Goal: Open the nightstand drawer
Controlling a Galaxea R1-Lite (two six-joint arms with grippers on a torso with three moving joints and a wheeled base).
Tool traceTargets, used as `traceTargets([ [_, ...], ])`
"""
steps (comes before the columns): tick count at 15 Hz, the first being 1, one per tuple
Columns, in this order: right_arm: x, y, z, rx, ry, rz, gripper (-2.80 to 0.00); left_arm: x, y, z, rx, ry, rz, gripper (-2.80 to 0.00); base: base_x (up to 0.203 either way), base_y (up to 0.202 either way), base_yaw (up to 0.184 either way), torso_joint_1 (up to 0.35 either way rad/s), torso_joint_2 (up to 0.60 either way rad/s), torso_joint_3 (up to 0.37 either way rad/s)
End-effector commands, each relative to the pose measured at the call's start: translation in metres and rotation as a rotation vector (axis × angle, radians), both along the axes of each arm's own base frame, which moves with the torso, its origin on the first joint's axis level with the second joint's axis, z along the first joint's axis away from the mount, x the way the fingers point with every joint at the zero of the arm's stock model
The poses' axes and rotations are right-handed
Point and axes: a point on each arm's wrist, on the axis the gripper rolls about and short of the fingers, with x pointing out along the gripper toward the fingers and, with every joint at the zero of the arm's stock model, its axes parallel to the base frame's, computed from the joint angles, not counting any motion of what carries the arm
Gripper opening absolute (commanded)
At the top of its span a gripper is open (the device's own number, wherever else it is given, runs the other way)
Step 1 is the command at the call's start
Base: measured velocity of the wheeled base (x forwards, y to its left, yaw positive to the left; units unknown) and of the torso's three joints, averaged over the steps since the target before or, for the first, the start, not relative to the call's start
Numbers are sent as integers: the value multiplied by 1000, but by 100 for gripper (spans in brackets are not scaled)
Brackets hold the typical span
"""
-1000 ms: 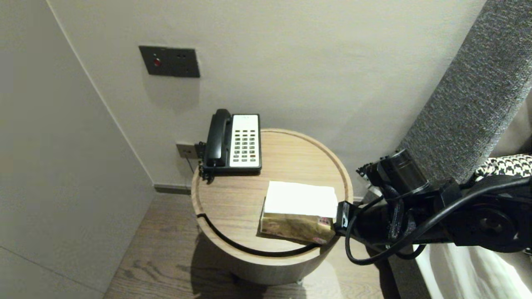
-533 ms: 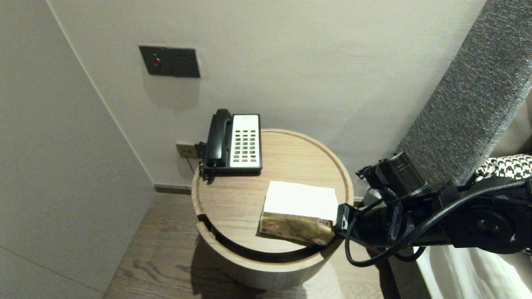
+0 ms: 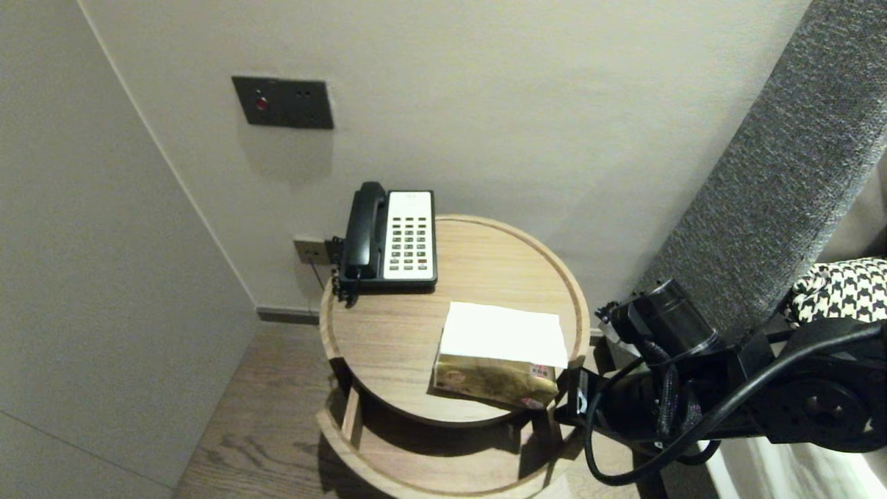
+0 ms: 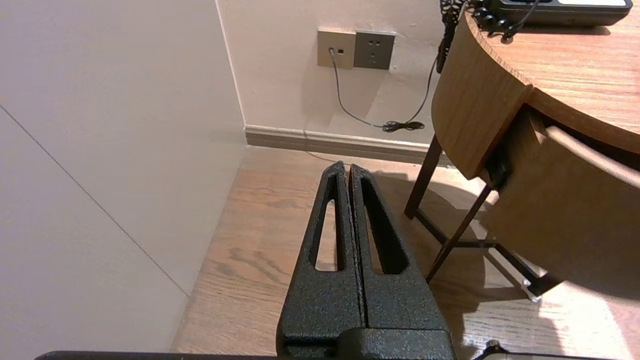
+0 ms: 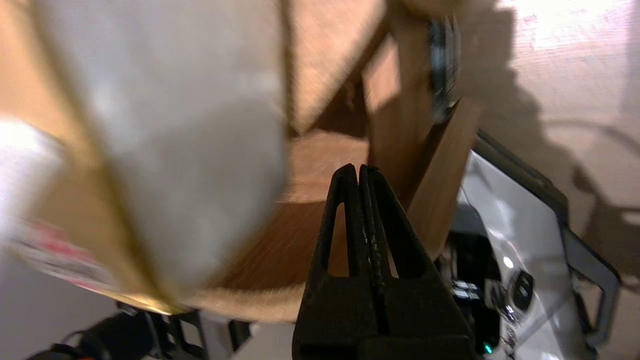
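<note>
The curved drawer (image 3: 443, 466) stands pulled out beneath the tissue pack (image 3: 495, 378), a bent band of smooth, pale-grained wood matching the round table top (image 3: 395, 339). Its end lies just beside the right gripper (image 5: 359, 170), which sits under the pack's corner with its fingers (image 5: 345, 295) pressed together on nothing (contact with the wood cannot be told). The pack is glossy gold under a white sheet. The left gripper (image 4: 347, 170), also pressed together, hangs over plank flooring well left of the pack.
</note>
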Motion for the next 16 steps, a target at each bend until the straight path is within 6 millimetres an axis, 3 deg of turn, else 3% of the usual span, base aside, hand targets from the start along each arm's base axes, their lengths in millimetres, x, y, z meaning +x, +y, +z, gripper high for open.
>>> traceTargets([
  [1,-9,-1,-1,0,8,10,-280,0,0,0,0,-2,2,-280,0,0,0,0,0,0],
  [16,-82,-8,-23,-28,65,192,-280,0,0,0,0,-2,1,-280,0,0,0,0,0,0],
])
